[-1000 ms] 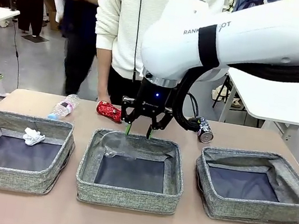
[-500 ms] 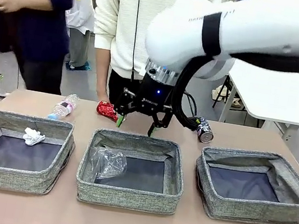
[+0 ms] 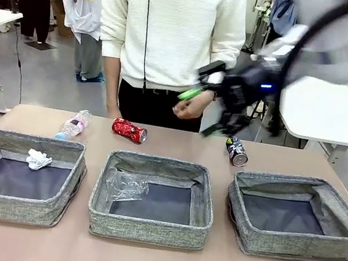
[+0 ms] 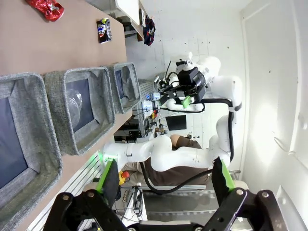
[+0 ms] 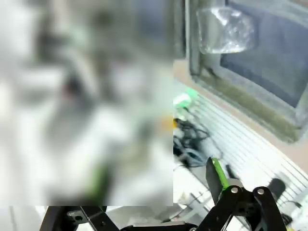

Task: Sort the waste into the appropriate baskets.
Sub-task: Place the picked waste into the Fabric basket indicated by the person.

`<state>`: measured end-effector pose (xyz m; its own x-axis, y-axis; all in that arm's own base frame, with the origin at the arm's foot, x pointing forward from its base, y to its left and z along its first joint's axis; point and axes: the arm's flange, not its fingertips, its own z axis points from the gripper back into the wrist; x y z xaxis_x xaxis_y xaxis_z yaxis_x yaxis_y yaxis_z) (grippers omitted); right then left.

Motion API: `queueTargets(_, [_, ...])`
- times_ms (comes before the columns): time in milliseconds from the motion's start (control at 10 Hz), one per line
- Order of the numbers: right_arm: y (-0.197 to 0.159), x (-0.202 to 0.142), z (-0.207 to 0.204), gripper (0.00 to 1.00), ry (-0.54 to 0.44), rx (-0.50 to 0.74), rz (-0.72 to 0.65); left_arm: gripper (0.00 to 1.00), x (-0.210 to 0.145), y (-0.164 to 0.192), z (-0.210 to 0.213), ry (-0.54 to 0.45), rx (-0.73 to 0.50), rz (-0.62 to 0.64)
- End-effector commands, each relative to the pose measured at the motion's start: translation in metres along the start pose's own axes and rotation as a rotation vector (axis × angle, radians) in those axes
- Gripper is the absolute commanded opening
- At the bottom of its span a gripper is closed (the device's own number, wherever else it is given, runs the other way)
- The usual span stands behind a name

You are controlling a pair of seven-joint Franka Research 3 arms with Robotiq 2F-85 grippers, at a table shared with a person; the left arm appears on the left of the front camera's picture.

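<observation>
My right gripper (image 3: 204, 113) hangs open and empty, blurred by motion, high above the table's far edge in front of the person's hand. A crumpled clear plastic bag lies in the middle basket (image 3: 148, 230), also visible in the right wrist view. A white tissue wad (image 3: 39, 159) rests in the left basket (image 3: 12, 209). The right basket (image 3: 295, 246) holds nothing. On the table behind the baskets lie a clear bottle (image 3: 73, 124), a red dented can (image 3: 128, 130) and a dark can (image 3: 237, 151). My left gripper (image 4: 164, 178) is open and empty, off to the side.
A person in a white sweater stands at the far edge, one hand (image 3: 190, 110) held near my right gripper. A white table (image 3: 334, 119) stands at the back right. Bare tabletop lies between the baskets and along the front edge.
My right gripper has let the clear plastic bag fall into the middle basket, then risen and swung up to the right. The person in dark clothes at the back left has walked off.
</observation>
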<state>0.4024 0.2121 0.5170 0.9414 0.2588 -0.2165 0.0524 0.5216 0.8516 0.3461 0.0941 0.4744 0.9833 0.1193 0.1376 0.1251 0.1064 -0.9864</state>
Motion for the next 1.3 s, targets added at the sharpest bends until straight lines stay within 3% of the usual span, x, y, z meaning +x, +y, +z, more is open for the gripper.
queueTargets(0, [-0.069,-0.038,0.048,1.0,-0.147,0.201,-0.012,1.0,-0.001,-0.003,-0.003,-0.012,-0.017,-0.001])
queueTargets(100, [-0.097,-0.053,0.066,1.0,-0.202,0.341,0.08,1.0,-0.001,-0.003,-0.003,-0.012,-0.017,-0.001])
queueTargets(300, [-0.157,-0.09,0.09,1.0,-0.329,0.491,0.063,1.0,-0.001,-0.003,-0.003,-0.012,-0.017,-0.001])
queueTargets(400, [-0.18,-0.111,0.094,1.0,-0.478,0.587,0.072,1.0,-0.001,-0.003,-0.003,-0.012,-0.017,-0.001])
queueTargets(500, [-0.146,-0.081,0.097,1.0,-0.283,0.422,0.02,1.0,-0.001,-0.003,-0.003,-0.012,-0.017,-0.001])
queueTargets(1200, [-0.146,-0.081,0.097,1.0,-0.283,0.422,0.02,1.0,-0.001,-0.003,-0.003,-0.012,-0.017,-0.001])
